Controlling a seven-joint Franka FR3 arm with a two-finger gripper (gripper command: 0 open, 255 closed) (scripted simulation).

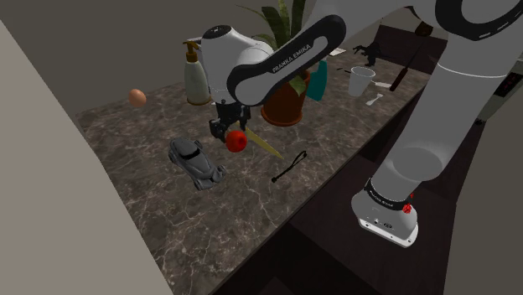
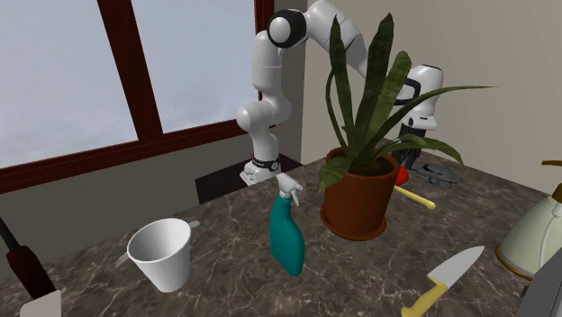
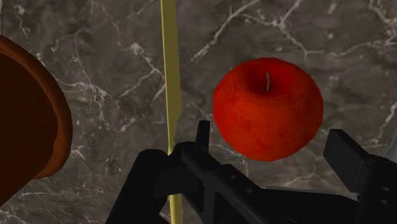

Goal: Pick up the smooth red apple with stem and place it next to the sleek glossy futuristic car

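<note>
A red apple (image 3: 267,108) with a short stem sits just beyond my gripper's (image 3: 273,140) two open black fingers, which do not touch it. In the shoulder view the apple (image 1: 238,141) is low over the dark marble counter (image 1: 134,168), under the gripper (image 1: 229,134). I cannot tell whether it touches the surface. The glossy grey car (image 1: 197,162) lies a short way off, toward the shoulder view's left. In the second exterior view the apple (image 2: 403,176) peeks out behind the plant pot.
A yellow knife handle (image 3: 170,95) lies close beside the apple. A potted plant (image 1: 285,100), teal spray bottle (image 1: 317,81), white cup (image 1: 360,81), soap bottle (image 1: 198,77) and egg (image 1: 137,97) stand further back. A thin black item (image 1: 289,168) lies near the front edge.
</note>
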